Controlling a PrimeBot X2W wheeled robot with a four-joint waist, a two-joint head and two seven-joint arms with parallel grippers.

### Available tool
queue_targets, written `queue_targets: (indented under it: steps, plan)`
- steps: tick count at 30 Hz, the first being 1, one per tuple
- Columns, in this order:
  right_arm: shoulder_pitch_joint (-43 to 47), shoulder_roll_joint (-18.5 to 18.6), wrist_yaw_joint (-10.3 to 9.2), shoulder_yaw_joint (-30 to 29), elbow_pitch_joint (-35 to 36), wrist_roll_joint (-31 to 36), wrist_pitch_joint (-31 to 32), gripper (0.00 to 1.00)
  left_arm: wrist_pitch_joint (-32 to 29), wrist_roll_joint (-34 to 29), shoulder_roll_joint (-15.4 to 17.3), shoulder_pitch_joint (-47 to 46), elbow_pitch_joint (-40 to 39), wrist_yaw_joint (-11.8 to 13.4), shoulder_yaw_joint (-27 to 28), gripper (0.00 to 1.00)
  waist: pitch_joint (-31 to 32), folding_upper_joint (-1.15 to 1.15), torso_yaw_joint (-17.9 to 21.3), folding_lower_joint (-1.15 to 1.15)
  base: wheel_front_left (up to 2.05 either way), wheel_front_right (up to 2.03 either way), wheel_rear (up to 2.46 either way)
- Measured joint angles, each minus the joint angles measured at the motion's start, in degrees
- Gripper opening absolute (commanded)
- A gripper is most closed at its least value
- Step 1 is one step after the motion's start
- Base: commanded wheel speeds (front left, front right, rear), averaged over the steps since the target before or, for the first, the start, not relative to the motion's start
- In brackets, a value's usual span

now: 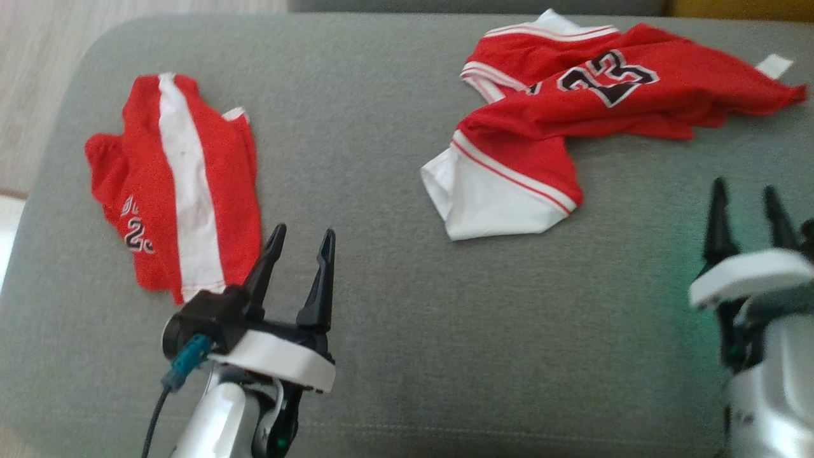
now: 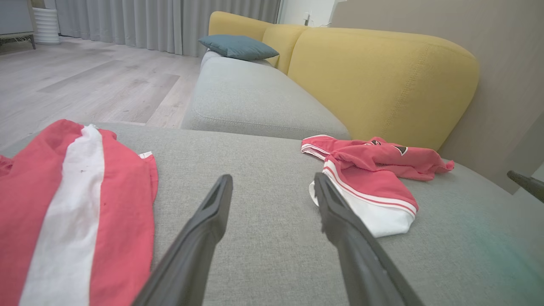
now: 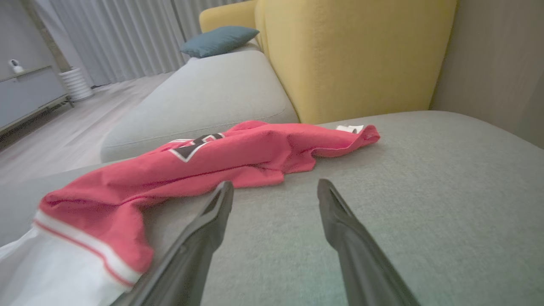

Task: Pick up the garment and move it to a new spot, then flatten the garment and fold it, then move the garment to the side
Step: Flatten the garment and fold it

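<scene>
The jersey [image 1: 572, 108] lies crumpled at two o'clock in the head view, on the grey sofa seat [image 1: 394, 305]. It looks light, limp and slightly slick, so it will likely sag and bunch when lifted; the white hem corner at its near end seems the easiest pinch. The left end effector [image 1: 304, 232] and right end effector [image 1: 745, 189] hover empty, fingers spread wide. Red shorts [image 1: 178, 184] lie at ten o'clock. Beyond are a yellow backrest [image 2: 382, 80], a blue pillow [image 2: 238, 46] and a wood floor [image 2: 85, 80].

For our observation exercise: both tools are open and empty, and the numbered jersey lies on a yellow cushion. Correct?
No: the jersey lies on a grey cushion, as the head view shows. The left tool and right tool are open and empty.
</scene>
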State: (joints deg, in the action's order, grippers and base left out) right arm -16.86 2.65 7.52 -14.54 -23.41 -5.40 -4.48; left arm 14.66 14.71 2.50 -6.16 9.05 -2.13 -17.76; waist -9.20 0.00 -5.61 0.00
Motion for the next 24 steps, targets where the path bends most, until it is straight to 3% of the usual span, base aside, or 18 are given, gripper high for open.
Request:
queue_targets:
  steps: [4,11,24]
  plan:
    - [-8.1,0.0,0.00,-7.2,-6.8,2.0,4.1,1.00,0.0,0.0,0.0,-2.0,0.2,-0.5,-0.4,1.00,-2.1,0.00,-2.1,0.00,0.00,0.00,0.00]
    - [-21.0,0.1,0.00,-19.4,-17.2,13.7,9.2,1.00,0.0,0.6,0.0,-3.6,0.4,-0.5,-1.8,1.00,-6.1,0.00,-6.6,0.00,0.00,0.00,0.00]
    - [-30.3,0.1,0.00,-33.2,-22.6,27.9,11.6,1.00,0.0,1.5,-0.1,-5.1,0.3,-0.5,-2.0,1.00,-10.2,0.00,-9.7,0.00,0.00,0.00,0.00]
